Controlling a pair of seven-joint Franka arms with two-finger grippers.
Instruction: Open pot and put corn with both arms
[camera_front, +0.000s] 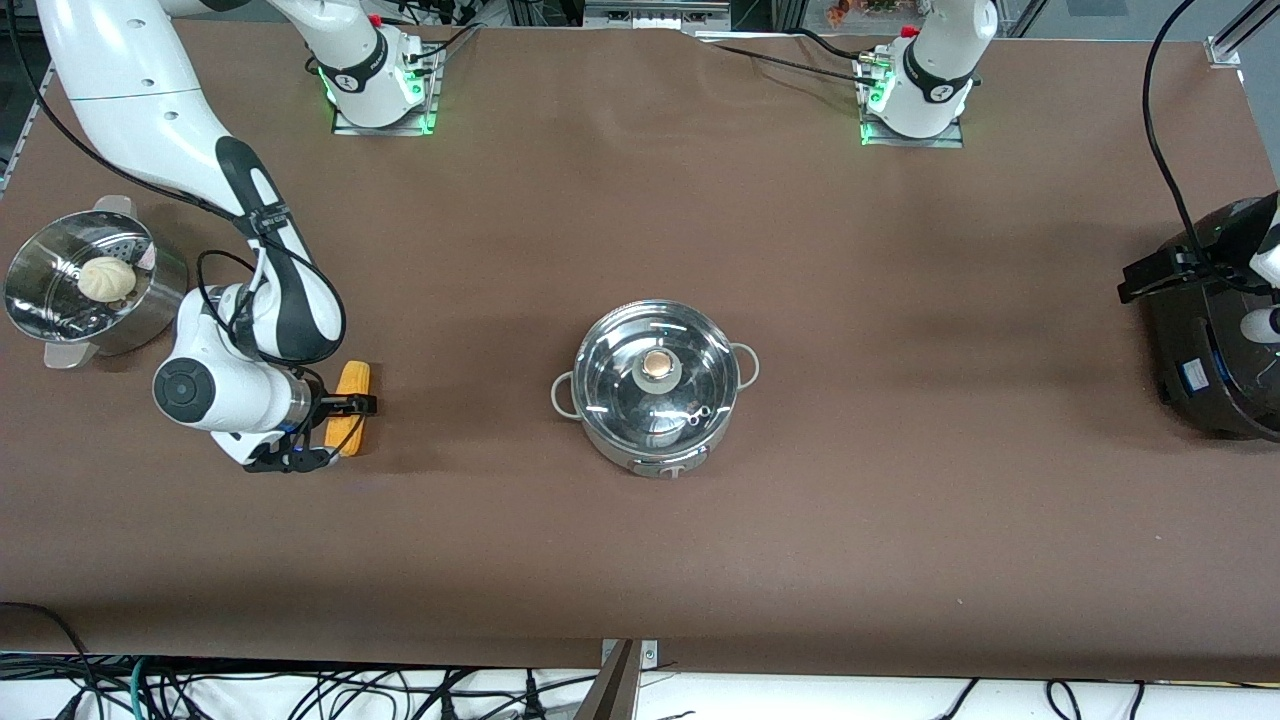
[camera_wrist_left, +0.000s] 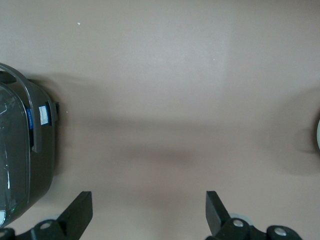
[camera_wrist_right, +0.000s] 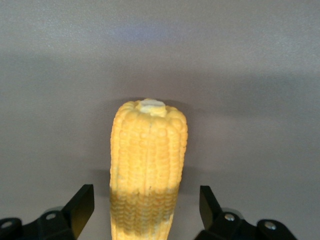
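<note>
Corn (camera_wrist_right: 148, 170) ribbed, perhaps untouched, gripper (camera_wrist_right: 142, 210) astride

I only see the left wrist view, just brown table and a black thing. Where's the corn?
Observer: The corn lies on the table toward the right arm's end, between the fingers of the open right tool.
Operator: Is the pot open?
Observer: No, the glass lid sits on the pot, mid-table.
Operator: Is there other food?
Observer: A white bun sits in a steamer bowl, farther from the front camera than the corn.
</note>
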